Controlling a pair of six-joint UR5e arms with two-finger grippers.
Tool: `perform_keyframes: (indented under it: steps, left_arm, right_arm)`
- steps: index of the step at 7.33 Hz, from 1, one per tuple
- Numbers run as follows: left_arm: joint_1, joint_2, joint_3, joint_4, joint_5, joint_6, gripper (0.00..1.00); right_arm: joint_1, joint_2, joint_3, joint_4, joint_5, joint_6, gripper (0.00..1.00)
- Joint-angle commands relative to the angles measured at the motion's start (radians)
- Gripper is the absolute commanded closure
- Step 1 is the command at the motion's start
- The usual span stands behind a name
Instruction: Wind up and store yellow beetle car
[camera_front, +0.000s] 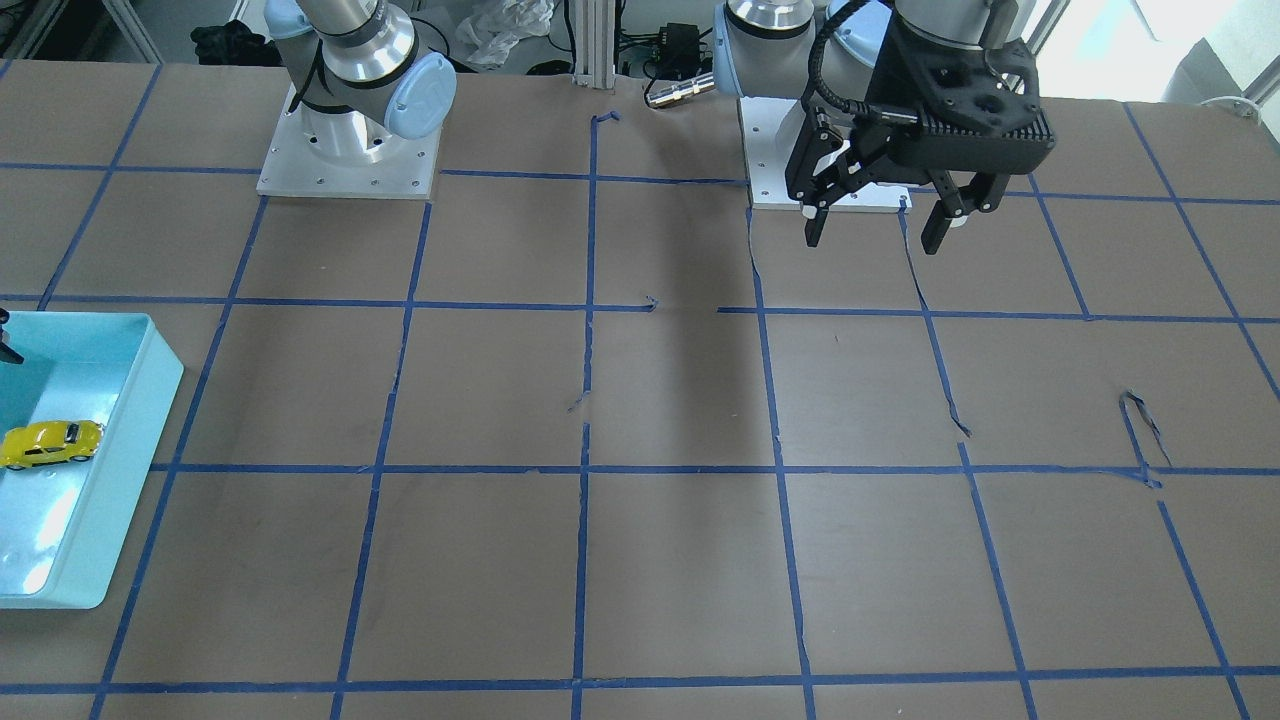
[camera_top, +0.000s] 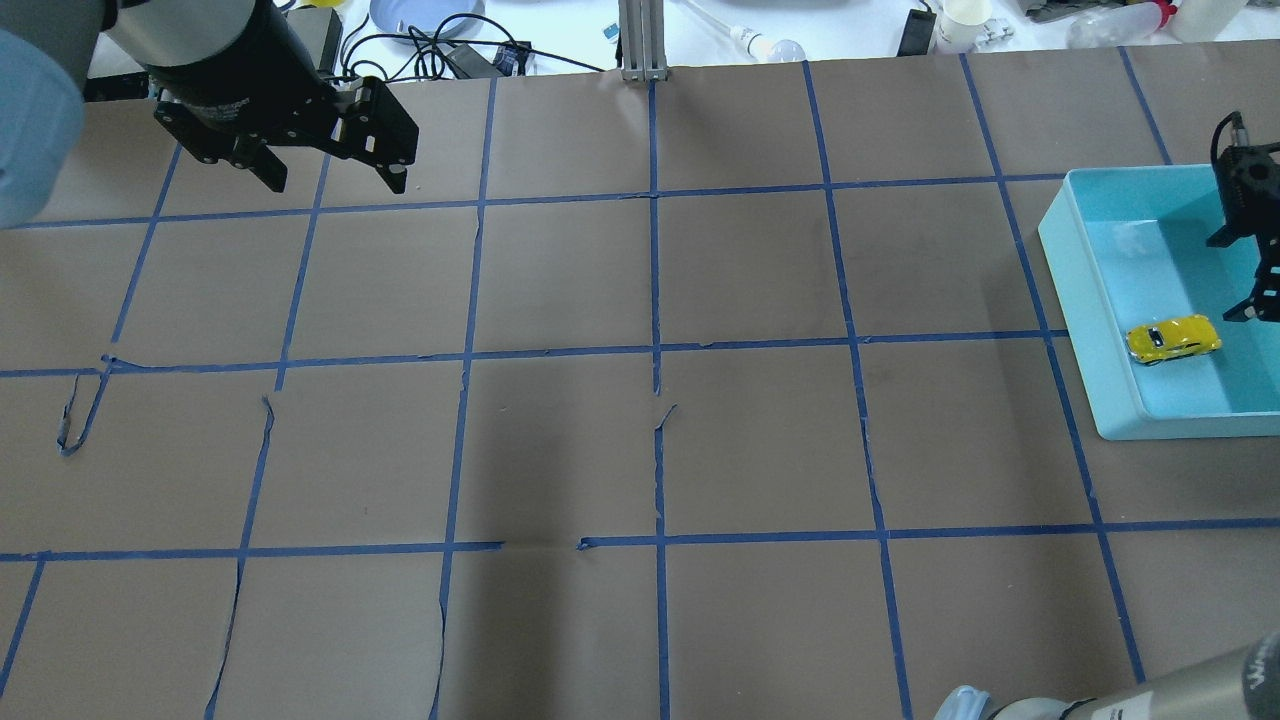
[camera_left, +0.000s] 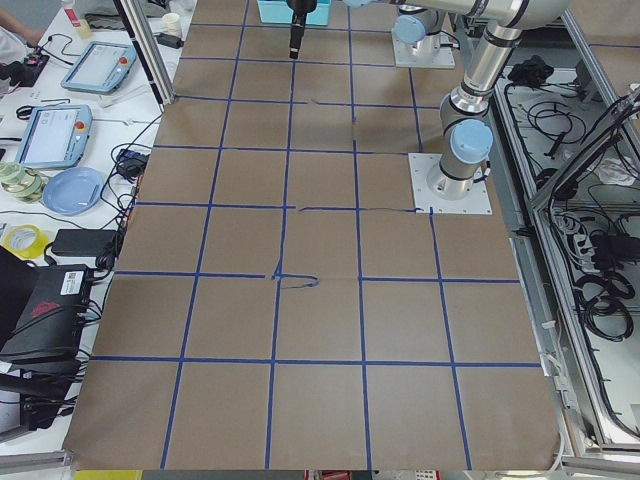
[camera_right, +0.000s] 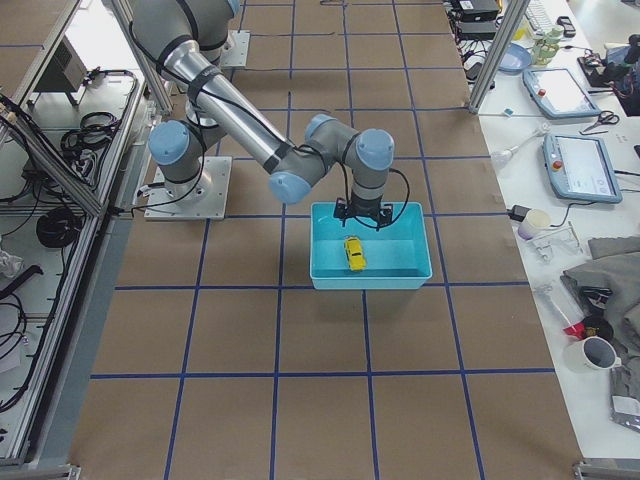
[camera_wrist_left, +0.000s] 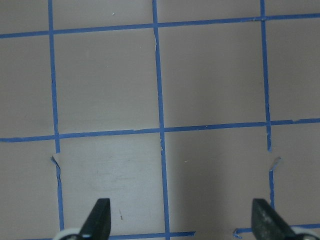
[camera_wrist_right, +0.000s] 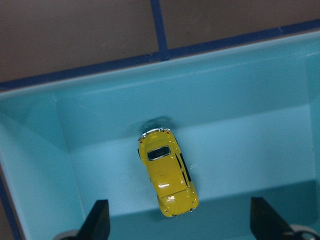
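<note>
The yellow beetle car (camera_wrist_right: 167, 177) sits on its wheels inside the teal bin (camera_top: 1075, 300) at the worktop's three o'clock seen from overhead, right tool (camera_wrist_right: 181, 212) hovering above it spread wide, gripping nothing, left tool (camera_front: 875, 240) likewise spread at ten o'clock.

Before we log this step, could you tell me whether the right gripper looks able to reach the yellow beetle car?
Probably yes. The right gripper hangs open over the teal bin, and the yellow beetle car lies alone and uncovered on the bin floor beneath it; nothing stands between them.
</note>
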Motion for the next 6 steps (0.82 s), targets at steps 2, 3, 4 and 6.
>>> perform_keyframes:
  steps: [2, 3, 4, 6]
  left_arm:
    - [0.001, 0.001, -0.007, 0.018, -0.001, 0.001, 0.00]
    - [0.001, 0.001, -0.008, 0.018, -0.001, 0.001, 0.00]
    - [0.001, 0.001, -0.008, 0.018, -0.001, 0.003, 0.00]
    - [0.001, 0.004, -0.011, 0.018, 0.005, 0.009, 0.00]
  right_arm:
    - [0.153, -0.124, -0.201, 0.356, 0.028, 0.416, 0.00]
    - [0.241, -0.132, -0.265, 0.424, 0.027, 0.590, 0.00]
    - [0.324, -0.144, -0.310, 0.495, 0.028, 0.774, 0.00]
    - [0.510, -0.173, -0.324, 0.518, 0.062, 1.126, 0.00]
